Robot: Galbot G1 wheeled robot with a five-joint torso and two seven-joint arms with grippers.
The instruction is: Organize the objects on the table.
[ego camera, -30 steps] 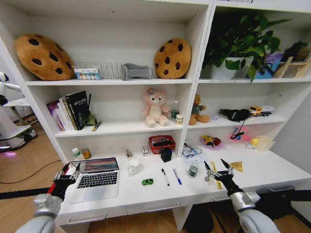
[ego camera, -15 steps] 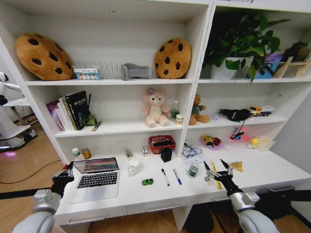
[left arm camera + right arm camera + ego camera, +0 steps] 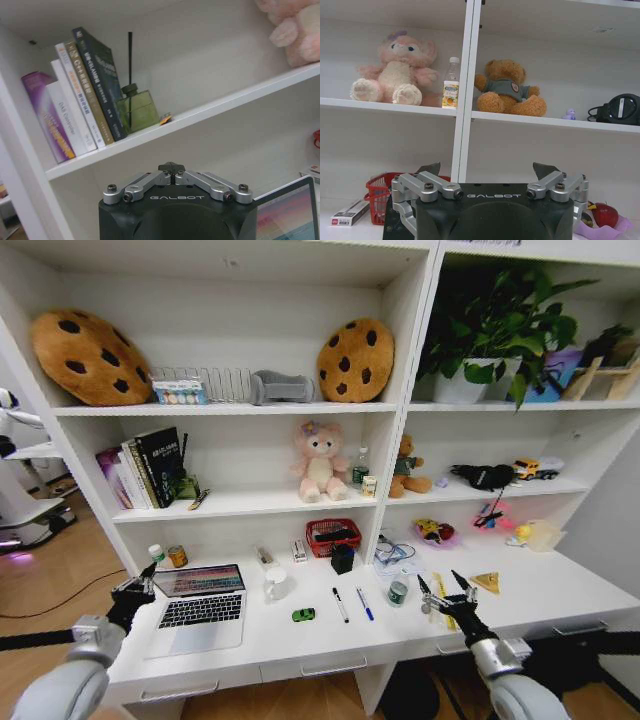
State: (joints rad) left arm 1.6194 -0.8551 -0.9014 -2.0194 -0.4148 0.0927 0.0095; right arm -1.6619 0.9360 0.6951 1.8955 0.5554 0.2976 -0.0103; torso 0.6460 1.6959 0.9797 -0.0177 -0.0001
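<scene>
The left gripper point(image 3: 134, 589), fingers pressed together and empty, hovers by the left edge of the thin silver laptop point(image 3: 197, 612) on the white table point(image 3: 560, 590), while the right gripper point(image 3: 447, 592) hangs spread.

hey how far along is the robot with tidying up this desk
Barely started. Nothing looks tidied: the laptop sits open, and the green toy car, black pen and blue pen lie loose on the table. Neither gripper holds anything; the left gripper hovers shut beside the laptop's left edge, and the right gripper is open over the desk's right part. All of it remains to do.
</scene>
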